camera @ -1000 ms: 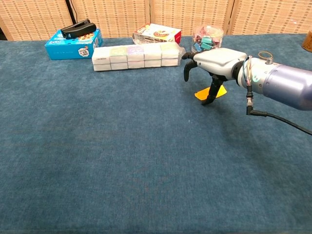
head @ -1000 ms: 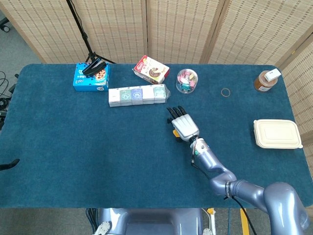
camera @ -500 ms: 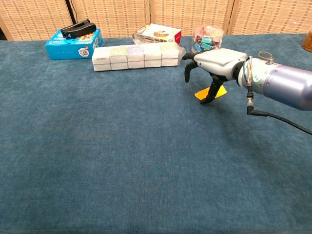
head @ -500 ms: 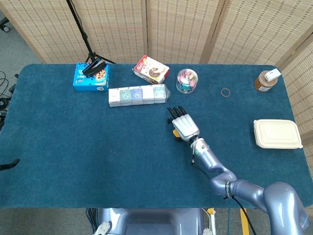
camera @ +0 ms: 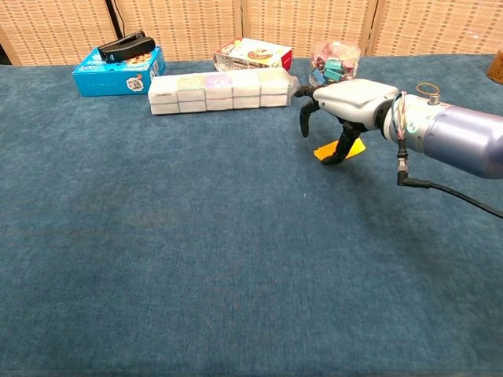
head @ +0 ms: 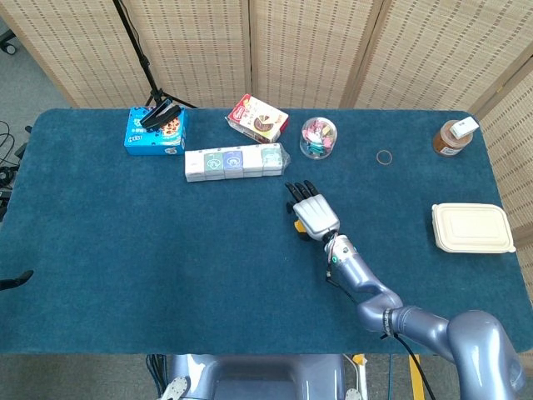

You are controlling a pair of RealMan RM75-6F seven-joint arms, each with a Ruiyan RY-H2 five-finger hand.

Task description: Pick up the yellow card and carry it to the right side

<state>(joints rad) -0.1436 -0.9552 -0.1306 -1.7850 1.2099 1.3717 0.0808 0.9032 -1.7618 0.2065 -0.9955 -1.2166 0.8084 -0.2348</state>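
The yellow card (camera: 354,148) lies on the blue table cloth near the middle of the table; in the head view only a yellow sliver of the card (head: 296,225) shows at the hand's left edge. My right hand (camera: 346,98) hovers palm down right over it, fingers spread and arched towards the cloth. Its thumb (camera: 339,151) curls in and touches the card's near edge. From above, the right hand (head: 315,214) covers nearly all of the card. I cannot tell whether the card is off the cloth. My left hand is out of both views but for a fingertip at the head view's left edge.
Behind the hand stand a row of white boxes (head: 235,162), a jar of clips (head: 318,137) and a red-and-white box (head: 258,117). A blue box (head: 155,131) sits far left. On the right are a ring (head: 384,157), a brown jar (head: 454,137) and a beige lidded container (head: 472,227).
The right thumb has curled in a little against the card's near edge. The hand and card otherwise stay where they were.
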